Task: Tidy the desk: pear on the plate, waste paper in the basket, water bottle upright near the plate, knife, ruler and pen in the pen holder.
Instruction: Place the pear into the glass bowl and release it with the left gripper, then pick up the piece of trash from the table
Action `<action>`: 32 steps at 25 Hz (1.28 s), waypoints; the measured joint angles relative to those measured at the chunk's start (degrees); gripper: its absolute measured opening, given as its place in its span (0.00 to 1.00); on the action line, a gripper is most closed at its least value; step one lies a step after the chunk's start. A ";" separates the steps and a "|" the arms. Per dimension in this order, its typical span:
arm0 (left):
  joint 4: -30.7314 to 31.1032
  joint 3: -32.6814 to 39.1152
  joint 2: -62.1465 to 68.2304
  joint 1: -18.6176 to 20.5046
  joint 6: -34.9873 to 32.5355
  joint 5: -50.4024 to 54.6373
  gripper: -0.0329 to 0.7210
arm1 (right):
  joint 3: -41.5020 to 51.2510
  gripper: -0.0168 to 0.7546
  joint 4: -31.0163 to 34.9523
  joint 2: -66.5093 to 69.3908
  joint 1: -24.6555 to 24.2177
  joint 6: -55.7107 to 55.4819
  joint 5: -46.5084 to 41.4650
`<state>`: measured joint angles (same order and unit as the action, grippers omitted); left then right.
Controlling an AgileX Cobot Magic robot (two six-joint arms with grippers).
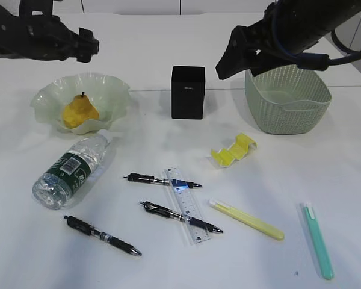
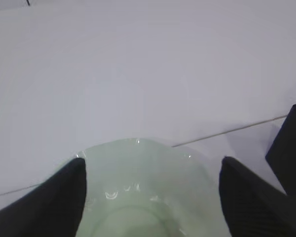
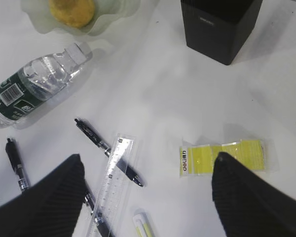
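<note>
The yellow pear [image 1: 79,112] sits in the pale green ruffled plate [image 1: 117,96]. My left gripper [image 1: 90,47] hangs open above the plate's far rim [image 2: 138,148], holding nothing. The water bottle [image 1: 69,170] lies on its side in front of the plate. The clear ruler [image 1: 186,205] rests across two black pens [image 1: 162,179]. A slim yellow knife [image 1: 246,220] lies to the ruler's right. The yellow waste paper [image 1: 233,150] lies folded near the basket [image 1: 287,99]. My right gripper [image 1: 228,57] hovers open and empty, high between the black pen holder [image 1: 188,92] and the basket.
A third black pen [image 1: 102,235] lies near the front left. A teal stick-shaped tool [image 1: 317,239] lies at the front right. In the right wrist view the ruler [image 3: 113,180], the waste paper [image 3: 222,155] and the bottle [image 3: 34,81] lie far below the fingers.
</note>
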<state>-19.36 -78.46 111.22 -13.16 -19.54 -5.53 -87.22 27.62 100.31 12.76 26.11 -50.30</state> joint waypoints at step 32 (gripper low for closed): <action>8.49 0.00 -17.52 0.00 0.00 8.64 0.75 | 0.00 0.79 -4.12 0.00 0.00 -1.31 -4.87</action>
<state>-10.87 -78.46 93.71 -13.16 -19.54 3.11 -87.22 23.50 100.31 12.76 24.80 -55.17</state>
